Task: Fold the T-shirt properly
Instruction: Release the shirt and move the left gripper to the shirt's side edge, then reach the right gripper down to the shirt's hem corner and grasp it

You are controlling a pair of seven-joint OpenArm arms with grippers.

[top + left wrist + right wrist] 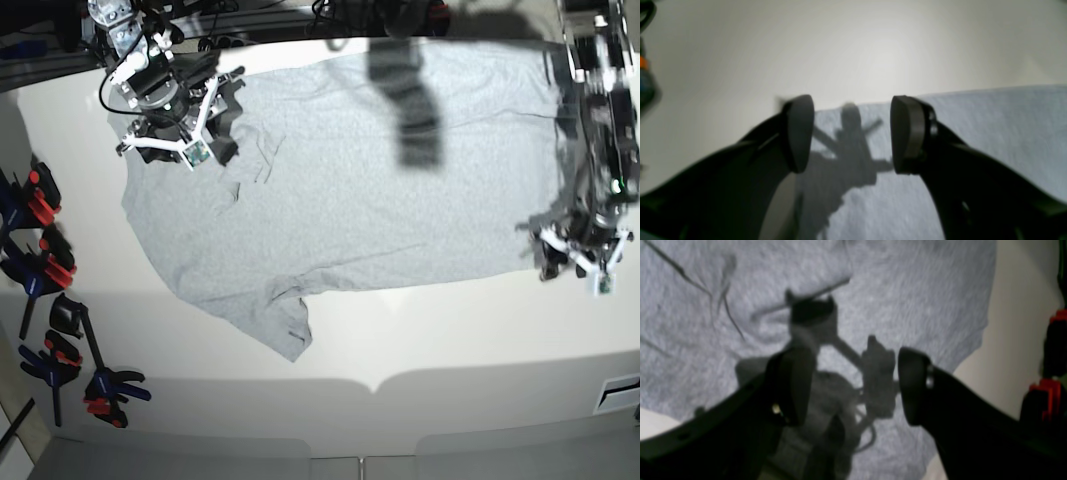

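Note:
The light grey T-shirt (350, 180) lies spread flat across the white table (430, 340), plain side up, with one sleeve (285, 325) pointing toward the front edge. My right gripper (224, 124) hovers over the shirt's far left part. In the right wrist view that gripper (853, 386) is open above the wrinkled grey cloth (873, 290), with nothing between its fingers. My left gripper (566, 262) is at the shirt's right front edge. In the left wrist view it (851, 136) is open just over the straight edge of the shirt (990, 126), holding nothing.
Several black clamps with orange and blue grips (40, 235) lie along the table's left side, and more (100, 385) lie near the front left. Orange and black clamps (1050, 373) show at the right of the right wrist view. Cables and gear line the far edge.

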